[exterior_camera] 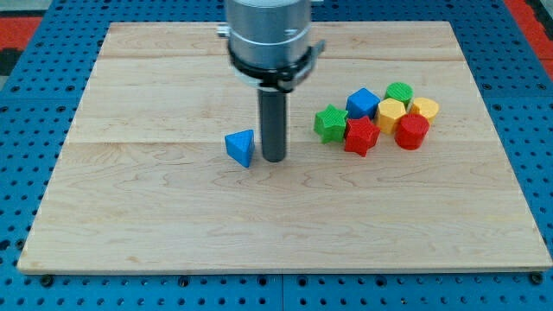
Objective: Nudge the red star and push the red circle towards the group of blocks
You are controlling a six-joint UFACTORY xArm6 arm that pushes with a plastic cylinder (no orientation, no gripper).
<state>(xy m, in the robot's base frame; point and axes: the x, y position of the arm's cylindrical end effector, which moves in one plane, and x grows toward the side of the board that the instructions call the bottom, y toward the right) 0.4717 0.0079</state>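
Tip (273, 160) down just right of the blue triangle (241, 148), well left of the group. Red star (361, 136) and red circle (412, 131) on the group's near edge, no long axis on either. Bare rod only, no fingers.

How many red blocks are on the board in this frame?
2. The red star sits at the cluster's bottom left, just below the green star. The red circle sits at the cluster's bottom right, below the yellow blocks. None looks hidden.

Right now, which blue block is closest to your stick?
The blue triangle. It sits alone just to the view's left of my tip, while the blue cube is off in the cluster at the view's right.
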